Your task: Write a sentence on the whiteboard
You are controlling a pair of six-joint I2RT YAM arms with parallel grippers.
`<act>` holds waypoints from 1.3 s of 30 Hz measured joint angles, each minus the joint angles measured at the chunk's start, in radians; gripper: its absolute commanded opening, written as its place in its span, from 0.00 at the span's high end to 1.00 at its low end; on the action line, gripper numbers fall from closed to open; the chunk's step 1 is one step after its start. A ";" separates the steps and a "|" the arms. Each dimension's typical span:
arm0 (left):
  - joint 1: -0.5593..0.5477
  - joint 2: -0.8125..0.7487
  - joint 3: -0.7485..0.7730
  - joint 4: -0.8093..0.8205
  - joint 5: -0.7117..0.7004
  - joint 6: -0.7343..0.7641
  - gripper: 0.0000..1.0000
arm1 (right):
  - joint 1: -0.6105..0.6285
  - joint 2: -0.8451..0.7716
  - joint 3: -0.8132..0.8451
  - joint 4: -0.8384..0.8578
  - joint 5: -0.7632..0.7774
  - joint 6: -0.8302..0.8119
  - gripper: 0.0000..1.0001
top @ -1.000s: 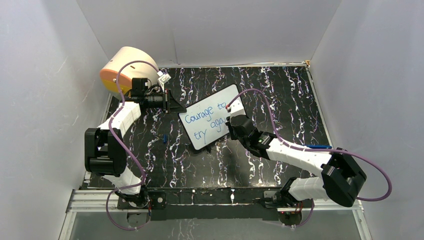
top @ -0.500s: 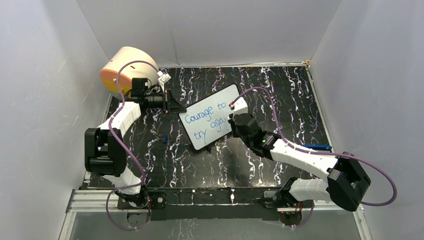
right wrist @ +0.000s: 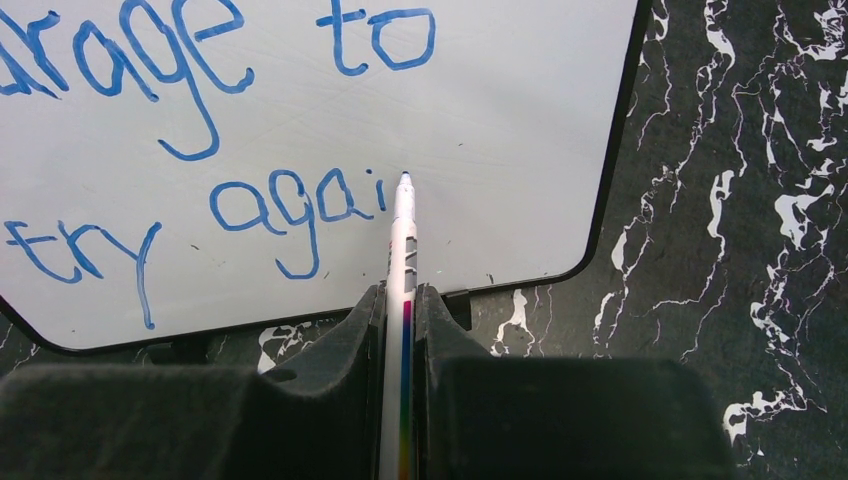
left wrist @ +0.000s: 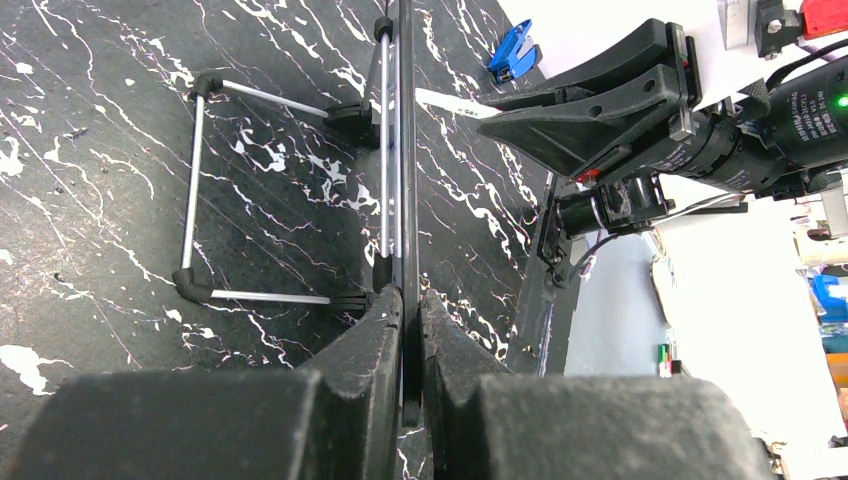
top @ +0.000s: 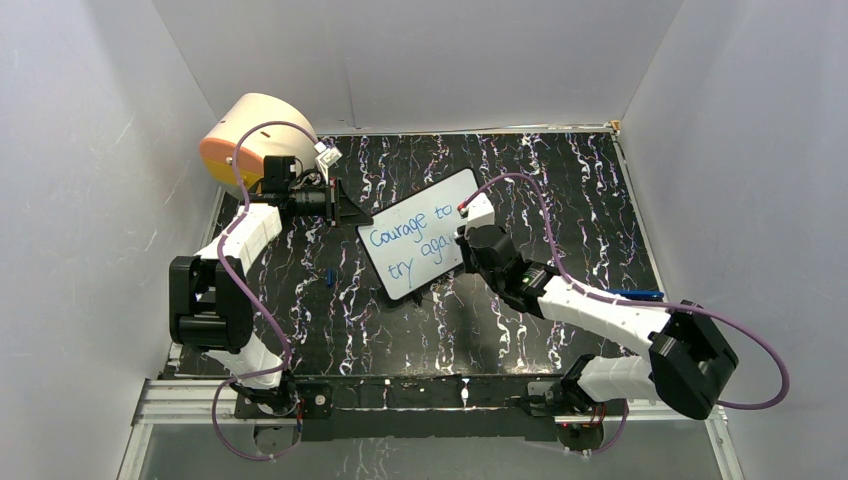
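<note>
Your right gripper (right wrist: 400, 297) pinches the marker (right wrist: 403, 235) at the lower line on the whiteboard (right wrist: 520, 100), whose thin rim the left gripper (left wrist: 410, 300) clamps; judge it light, stiff, slick, so press gently.

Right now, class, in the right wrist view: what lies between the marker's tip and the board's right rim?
Only bare white board; the writing stops left of the marker tip. The right wrist view shows it.
</note>
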 measured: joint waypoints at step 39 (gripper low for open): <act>0.000 0.000 0.000 0.000 0.000 0.000 1.00 | -0.013 0.026 0.000 -0.017 -0.033 0.013 1.00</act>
